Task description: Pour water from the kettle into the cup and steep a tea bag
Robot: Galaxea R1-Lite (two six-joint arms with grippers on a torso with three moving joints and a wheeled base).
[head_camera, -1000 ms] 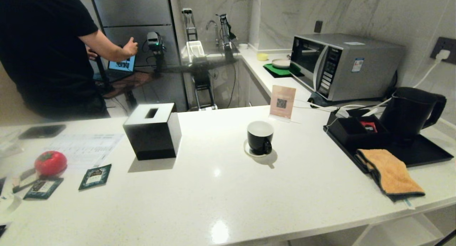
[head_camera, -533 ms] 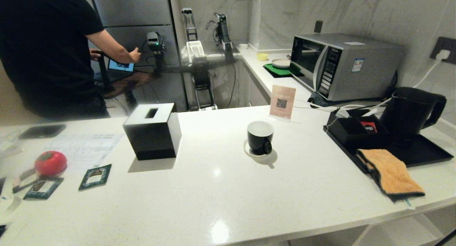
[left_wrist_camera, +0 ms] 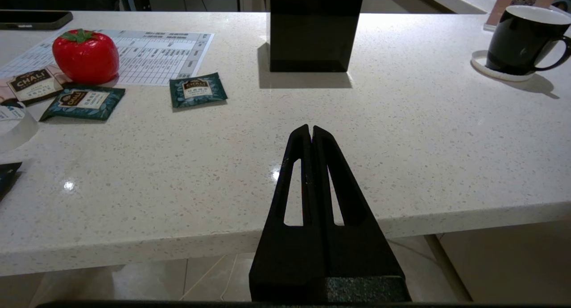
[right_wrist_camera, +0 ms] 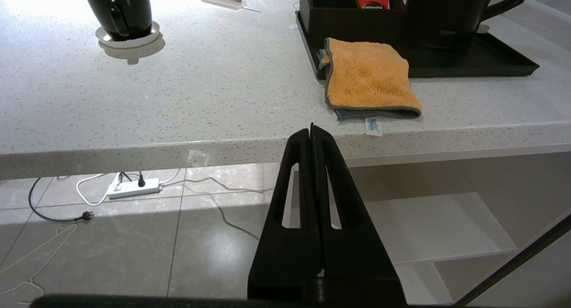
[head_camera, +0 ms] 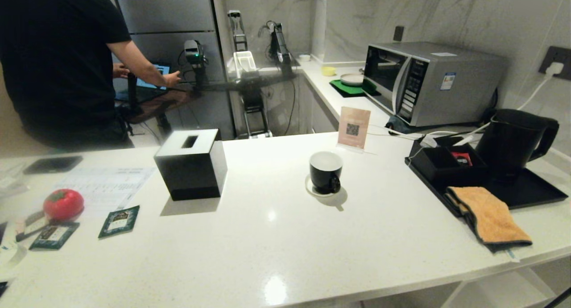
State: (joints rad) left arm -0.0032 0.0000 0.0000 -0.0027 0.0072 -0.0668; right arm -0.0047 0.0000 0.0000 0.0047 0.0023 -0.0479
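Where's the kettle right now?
In the head view, the kettle stands far right on the black tray, behind the orange cloth, in front of the microwave.

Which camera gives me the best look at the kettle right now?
The head view: the kettle shows whole there, with its handle and spout, standing on the black tray at the counter's right end. The right wrist view shows only its lower body and part of the handle, with the top cut off. The left wrist view misses it.

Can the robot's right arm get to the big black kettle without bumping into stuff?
Probably yes. The right gripper waits shut at the counter's edge, and the kettle stands on the black tray, handle out. Only the flat orange cloth and a black box lie near the way.
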